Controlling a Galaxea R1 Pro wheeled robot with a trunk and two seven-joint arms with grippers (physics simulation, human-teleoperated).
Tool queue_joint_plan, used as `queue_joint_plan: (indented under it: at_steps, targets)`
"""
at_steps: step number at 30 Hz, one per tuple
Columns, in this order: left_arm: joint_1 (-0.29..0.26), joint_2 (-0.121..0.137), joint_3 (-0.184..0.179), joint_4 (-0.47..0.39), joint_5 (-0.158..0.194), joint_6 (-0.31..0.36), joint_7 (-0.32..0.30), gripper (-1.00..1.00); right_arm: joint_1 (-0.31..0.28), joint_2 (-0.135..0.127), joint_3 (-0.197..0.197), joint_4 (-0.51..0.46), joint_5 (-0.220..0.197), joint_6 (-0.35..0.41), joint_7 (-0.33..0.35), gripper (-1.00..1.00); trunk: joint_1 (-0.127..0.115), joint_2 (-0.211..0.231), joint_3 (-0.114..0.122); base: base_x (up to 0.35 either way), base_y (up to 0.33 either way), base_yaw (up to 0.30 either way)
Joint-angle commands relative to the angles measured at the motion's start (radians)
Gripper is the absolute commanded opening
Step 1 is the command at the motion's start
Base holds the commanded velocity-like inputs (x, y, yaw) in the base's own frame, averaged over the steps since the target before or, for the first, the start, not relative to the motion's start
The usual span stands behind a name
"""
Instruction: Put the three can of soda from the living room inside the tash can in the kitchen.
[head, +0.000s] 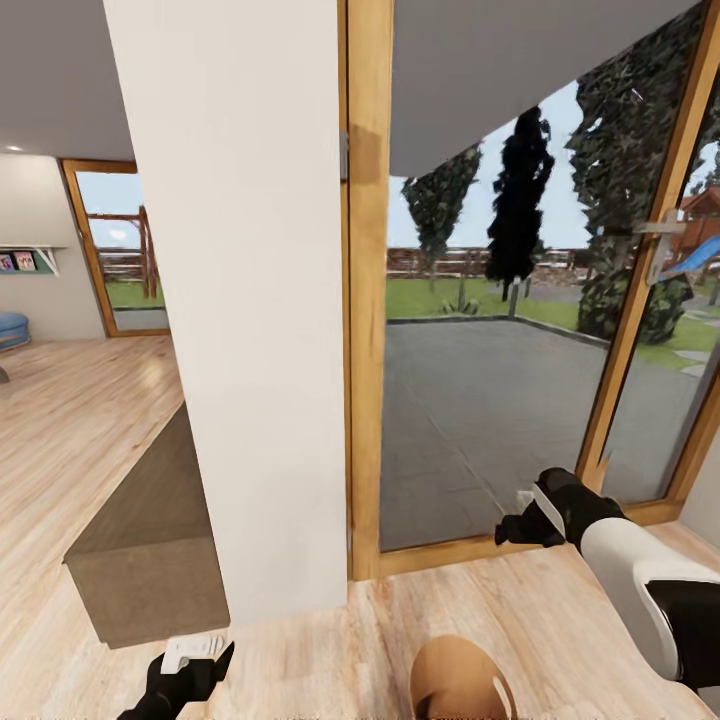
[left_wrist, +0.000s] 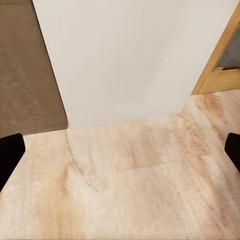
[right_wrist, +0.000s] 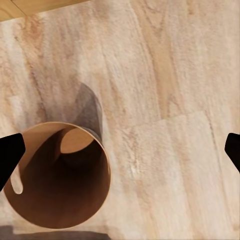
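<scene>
Looking left first, you have the living room's light wood floor (head: 70, 430) running back to a blue seat edge (head: 12, 328) and a far glazed door (head: 120, 250). Nearer, a brown block (head: 150, 540) butts against the white pillar (head: 260, 300) straight ahead of you. Your left gripper (head: 190, 668) hangs low just before that pillar; from its wrist camera both fingertips (left_wrist: 10, 152) sit at opposite edges with bare floor between, so its jaws stand wide apart and hold nothing. Right of the pillar, the wood-framed glass door (head: 480, 400) looks onto a grey terrace and trees. The tash can (head: 460, 680) stands on the floor at your base, between your 2 arms; its brown inside (right_wrist: 60, 185) shows nothing in it. Your right gripper (head: 525, 520) hovers above it near the door sill, jaws spread wide too.
</scene>
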Motion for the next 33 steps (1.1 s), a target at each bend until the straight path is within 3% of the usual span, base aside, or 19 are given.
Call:
queue_joint_plan:
  at_steps: [1, 33]
  targets:
    - [0.000, 0.000, 0.000, 0.000, 0.000, 0.000, 0.000, 1.00, 0.000, 0.000, 0.000, 0.000, 0.000, 0.000, 0.000, 1.00, 0.004, -0.007, -0.003, 0.000, 0.000, 0.000]
    - [0.000, -0.004, -0.001, 0.001, -0.006, -0.002, 0.006, 1.00, 0.002, -0.005, -0.001, 0.008, -0.002, -0.028, -0.001, 1.00, 0.127, -0.231, -0.103, 0.000, 0.000, 0.000]
